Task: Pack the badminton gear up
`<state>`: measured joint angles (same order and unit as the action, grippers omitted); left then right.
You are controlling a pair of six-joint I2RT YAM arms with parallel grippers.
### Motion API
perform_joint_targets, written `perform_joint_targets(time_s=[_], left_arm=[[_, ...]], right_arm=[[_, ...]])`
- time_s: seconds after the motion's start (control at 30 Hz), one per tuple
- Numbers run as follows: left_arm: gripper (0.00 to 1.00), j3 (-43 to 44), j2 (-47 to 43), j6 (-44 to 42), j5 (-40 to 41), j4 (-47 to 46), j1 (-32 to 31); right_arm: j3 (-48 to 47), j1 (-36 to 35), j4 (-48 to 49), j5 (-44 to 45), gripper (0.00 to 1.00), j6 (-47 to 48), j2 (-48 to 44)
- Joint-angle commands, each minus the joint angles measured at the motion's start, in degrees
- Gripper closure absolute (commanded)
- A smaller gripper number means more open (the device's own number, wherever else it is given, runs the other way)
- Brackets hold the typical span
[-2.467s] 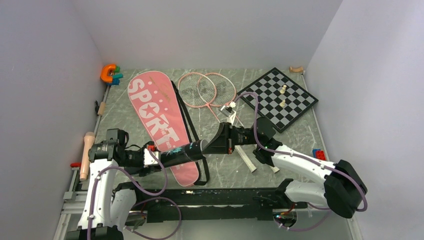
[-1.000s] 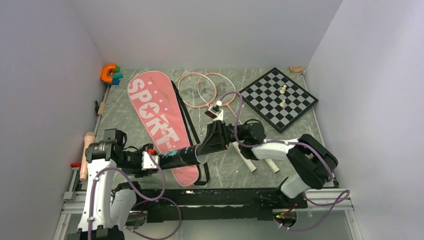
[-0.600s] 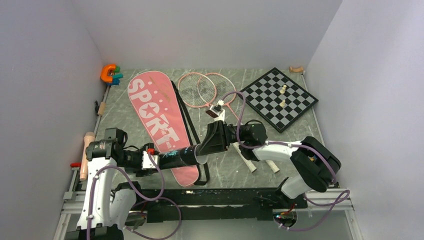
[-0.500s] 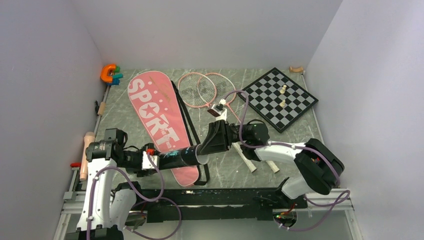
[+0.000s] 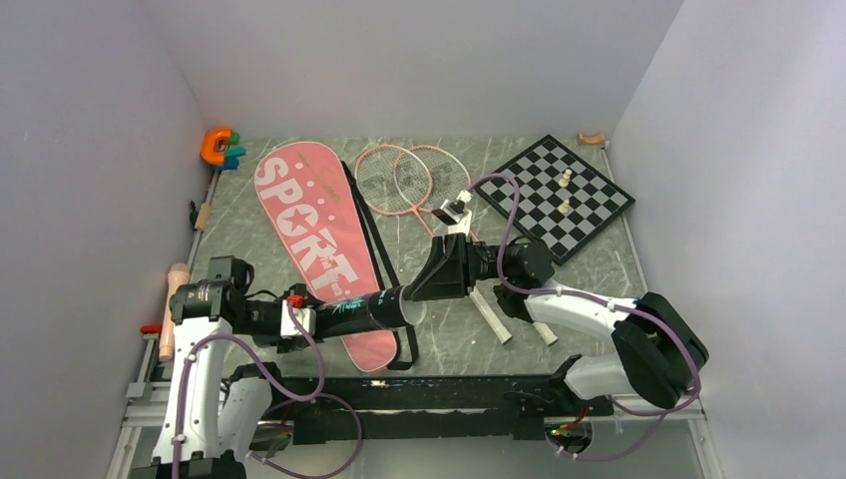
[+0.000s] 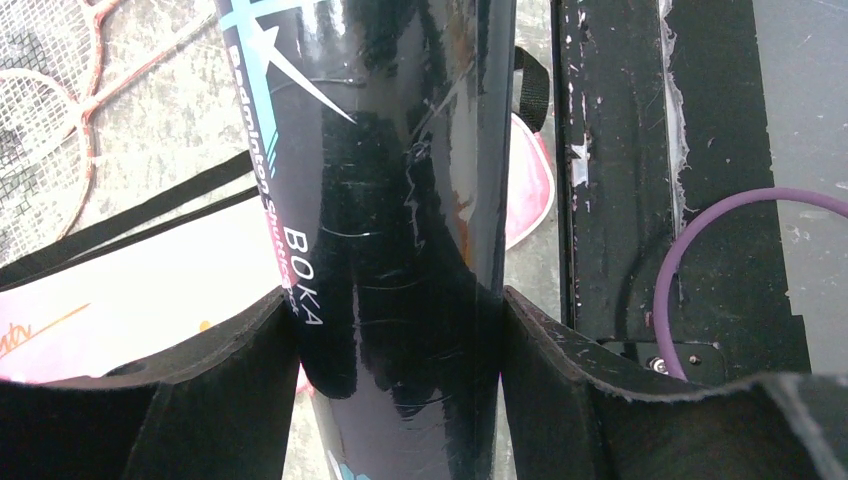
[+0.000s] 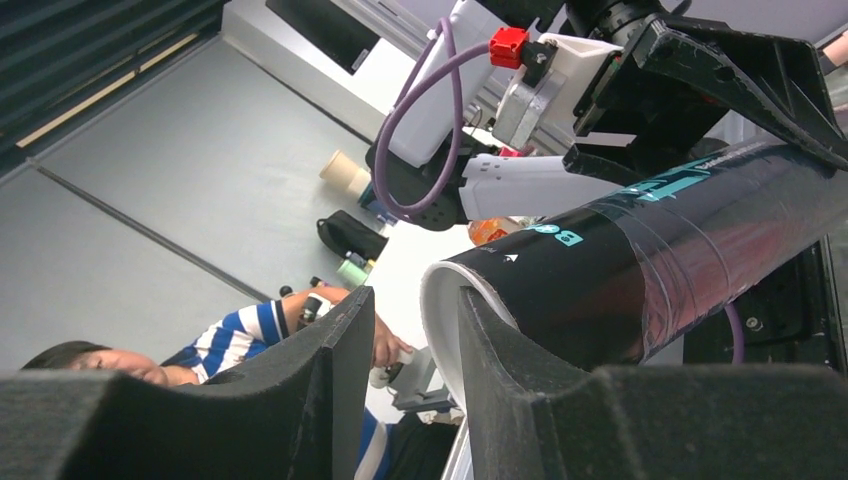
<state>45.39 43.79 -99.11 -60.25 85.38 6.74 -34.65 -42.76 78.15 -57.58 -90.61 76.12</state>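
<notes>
A long dark tube [image 5: 359,312] is held at a slant, its mouth end higher, above the near end of the pink "SPORT" bag [image 5: 314,235]. My left gripper [image 5: 302,317] grips its rear end, and both pads press its glossy sides [image 6: 395,320]. My right gripper [image 5: 419,293] is at the tube's open white-rimmed mouth [image 7: 432,310], open, with nothing between its fingers [image 7: 415,305]. One finger overlaps the rim, and I cannot tell whether it touches. Two pink-framed rackets [image 5: 414,180] lie behind, their white handles [image 5: 491,317] running toward the near right.
A black-and-white chessboard [image 5: 554,195] with pale pieces lies at the back right. An orange C-shaped toy [image 5: 214,145] sits in the back left corner. The bag's black strap [image 5: 377,249] trails beside it. A purple cable [image 5: 504,210] loops above the right wrist.
My right gripper has risen a little at the tube's mouth, its jaws have widened, and its arm has swung rightward. The left gripper still holds the tube.
</notes>
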Motion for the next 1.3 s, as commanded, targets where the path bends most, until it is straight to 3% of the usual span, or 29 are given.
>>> perform_joint_targets(time_s=[0.0, 0.17, 0.4, 0.5, 0.73, 0.8, 1.03, 1.27], left_arm=[[1.0, 3.7, -0.3, -1.0, -11.2, 2.0, -0.8], [1.0, 4.1, 0.3, -1.3, -12.0, 2.9, -0.8], [1.0, 4.2, 0.6, -0.7, -12.3, 2.8, -0.8], [1.0, 3.8, 0.2, 0.7, -12.2, 1.5, -0.8], [1.0, 2.7, -1.1, 5.9, -12.4, -3.3, -0.8], [1.0, 2.6, -1.2, 6.4, -12.4, -3.8, -0.8], [1.0, 3.3, -0.4, 5.5, -12.5, -2.7, -0.8], [1.0, 2.8, -1.4, 7.2, -12.5, -4.0, -0.8]], right_arm=[[2.6, 0.7, 1.8, -0.4, 0.59, -0.1, 1.6], [4.0, 1.8, 7.9, -0.2, 0.61, -3.1, 2.4], [4.9, 3.3, 7.7, -1.6, 0.63, -3.5, 0.0], [4.9, 4.2, -1.7, -2.6, 0.61, 1.7, -4.2], [0.5, 7.7, -41.5, -3.6, 0.56, 24.7, -17.1], [-1.1, 9.1, -49.0, -3.6, 0.56, 29.0, -19.3], [-7.8, 11.8, -66.6, -1.8, 0.57, 40.1, -22.1], [-9.2, 11.4, -69.6, 0.6, 0.67, 42.3, -22.0]])
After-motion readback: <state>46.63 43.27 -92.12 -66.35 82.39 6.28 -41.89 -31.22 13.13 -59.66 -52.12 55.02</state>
